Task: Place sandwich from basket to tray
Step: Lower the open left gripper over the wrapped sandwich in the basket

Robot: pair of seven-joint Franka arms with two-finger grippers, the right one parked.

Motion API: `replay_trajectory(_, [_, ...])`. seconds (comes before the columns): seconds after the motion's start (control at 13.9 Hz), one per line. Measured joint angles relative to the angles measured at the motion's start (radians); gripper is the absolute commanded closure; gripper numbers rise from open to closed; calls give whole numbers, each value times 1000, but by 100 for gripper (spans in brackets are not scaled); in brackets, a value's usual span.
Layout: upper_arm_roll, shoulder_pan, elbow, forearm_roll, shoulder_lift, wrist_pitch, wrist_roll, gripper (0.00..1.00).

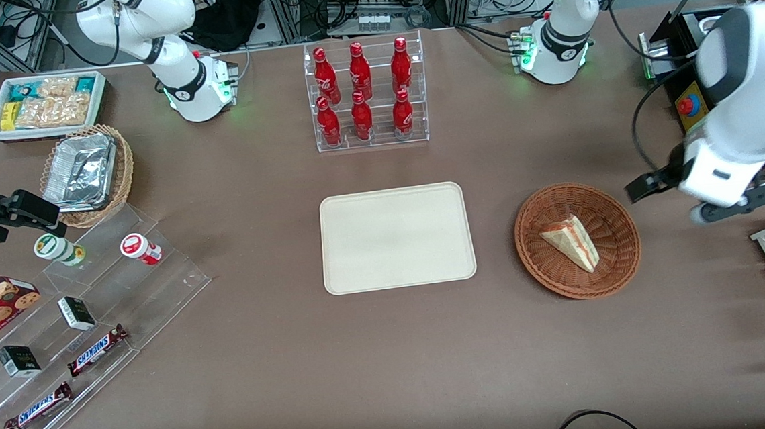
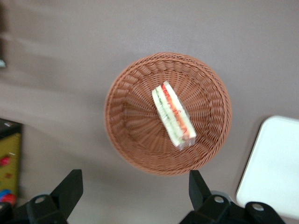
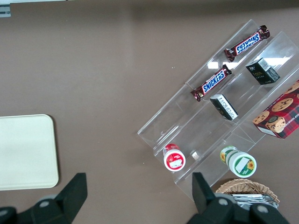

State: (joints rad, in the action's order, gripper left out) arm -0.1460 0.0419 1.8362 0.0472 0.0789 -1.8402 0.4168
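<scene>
Front view: sandwich (image 1: pixel 571 242) lies in the reddish-brown wicker basket (image 1: pixel 618 262), beside the cream tray (image 1: pixel 397 237) on the brown surface (image 1: pixel 298 355); basket and tray apart. Left gripper (image 1: pixel 705 200) hangs above the surface just beside the basket, toward the working arm's end, touching nothing. A clear rack of red cola bottles (image 1: pixel 364 93) stands farther from the camera than the tray. Left wrist view: gripper (image 2: pixel 135 191) jaws apart, empty, above the basket (image 2: pixel 126 140) rim; sandwich (image 2: pixel 173 114) sits mid-basket, filling edge up; tray (image 2: pixel 273 168) corner near the basket. Right wrist view: tray (image 3: pixel 25 151) edge, Snickers bars (image 3: pixel 211 82) on clear steps.
</scene>
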Motion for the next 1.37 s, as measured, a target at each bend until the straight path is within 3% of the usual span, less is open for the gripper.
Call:
replay_trajectory(0.36, [-30,-6,189,0,24,-256,326,0])
replay_trajectory(0.58, [-50,-6,256,-1,61,-384,416,0])
replay_trajectory(1.3, [-73,-7,290,-1,205,-543,440,0])
replay_trajectory(1.37, [-73,-7,299,-1,210,-548,440,4])
